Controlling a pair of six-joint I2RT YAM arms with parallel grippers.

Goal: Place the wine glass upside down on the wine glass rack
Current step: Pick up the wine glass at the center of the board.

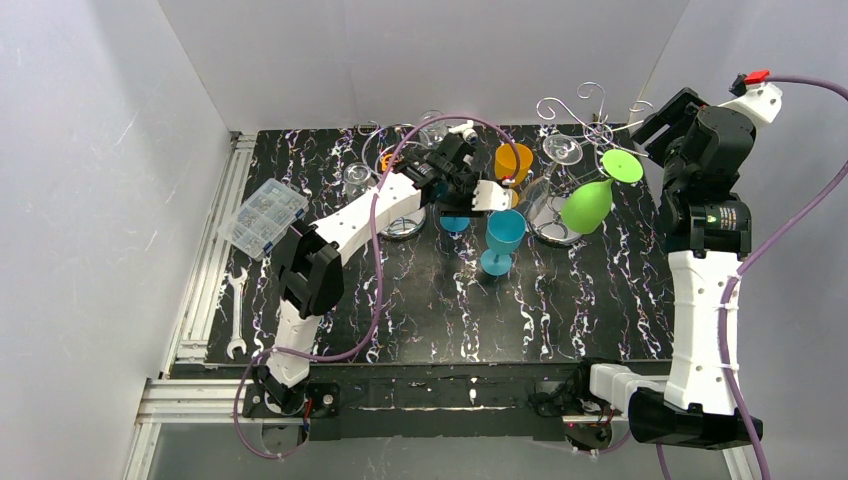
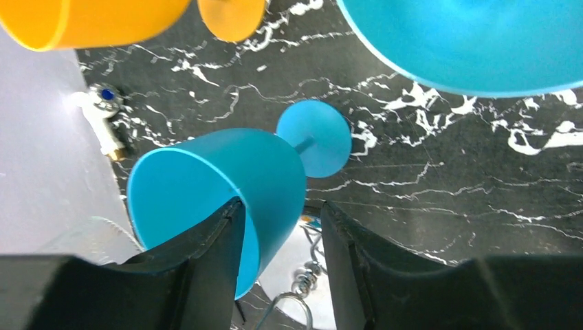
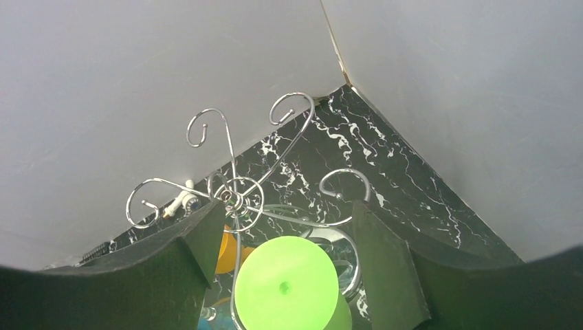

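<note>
Plastic by the look, so we judge it light, stiff, slick and hard to break. Left gripper (image 2: pixel 282 206) sits half apart astride the rim of an upright blue glass (image 2: pixel 206 172), one finger inside the bowl; can't tell if it pinches. We'd take the stem near the foot instead. Farther back, a green glass (image 3: pixel 285 285) hangs foot-up and tilted, seemingly on the rack (image 3: pixel 238 194). Right gripper (image 3: pixel 287 206) is spread wide over its foot, holding nothing.
</note>
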